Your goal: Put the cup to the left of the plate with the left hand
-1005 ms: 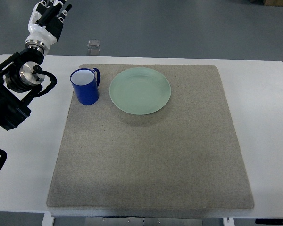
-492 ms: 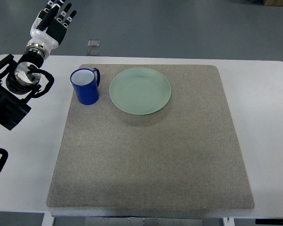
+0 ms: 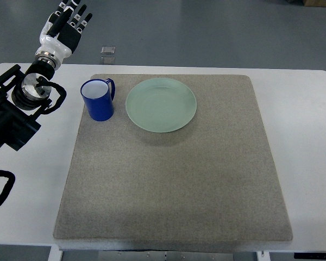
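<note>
A blue cup (image 3: 98, 99) with a white inside stands upright on the grey mat (image 3: 174, 179), its handle turned toward the back right. Just to its right lies a pale green plate (image 3: 161, 104), a small gap between them. My left hand (image 3: 66, 24) is raised at the far left corner, beyond the table's back edge, well up and to the left of the cup. Its fingers (image 3: 76, 15) are spread and hold nothing. The right arm is out of view.
The mat lies on a white table (image 3: 304, 136). A small clear block (image 3: 108, 51) sits on the floor past the table's back edge. My left arm's black body and cables (image 3: 11, 122) cover the table's left side.
My left hand has drifted slightly right and toward the cup, its wrist turning a little. Cup and plate have not moved.
</note>
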Controlling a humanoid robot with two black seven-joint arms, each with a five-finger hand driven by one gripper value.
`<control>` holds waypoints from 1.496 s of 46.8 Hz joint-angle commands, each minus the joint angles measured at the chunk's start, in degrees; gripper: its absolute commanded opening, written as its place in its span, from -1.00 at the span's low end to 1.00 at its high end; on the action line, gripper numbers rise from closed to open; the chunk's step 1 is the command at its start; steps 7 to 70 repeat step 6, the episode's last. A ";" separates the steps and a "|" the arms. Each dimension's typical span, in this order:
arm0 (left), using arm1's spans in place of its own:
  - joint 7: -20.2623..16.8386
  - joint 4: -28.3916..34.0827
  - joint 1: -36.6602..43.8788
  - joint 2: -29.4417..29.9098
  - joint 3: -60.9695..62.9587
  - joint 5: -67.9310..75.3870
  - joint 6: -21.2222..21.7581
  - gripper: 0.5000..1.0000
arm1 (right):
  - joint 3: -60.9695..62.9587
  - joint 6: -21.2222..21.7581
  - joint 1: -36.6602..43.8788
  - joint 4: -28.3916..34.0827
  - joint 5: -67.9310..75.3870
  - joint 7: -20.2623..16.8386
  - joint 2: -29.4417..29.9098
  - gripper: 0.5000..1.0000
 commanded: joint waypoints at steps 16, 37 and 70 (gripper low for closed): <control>-0.13 0.07 0.09 -0.24 0.22 0.00 0.00 0.99 | -0.09 0.17 -0.18 0.22 -0.35 0.00 0.00 0.73; -0.13 0.07 0.09 -0.24 0.22 0.00 0.00 0.99 | -0.09 0.17 -0.18 0.22 -0.35 0.00 0.00 0.73; -0.13 0.07 0.09 -0.24 0.22 0.00 0.00 0.99 | -0.09 0.17 -0.18 0.22 -0.35 0.00 0.00 0.73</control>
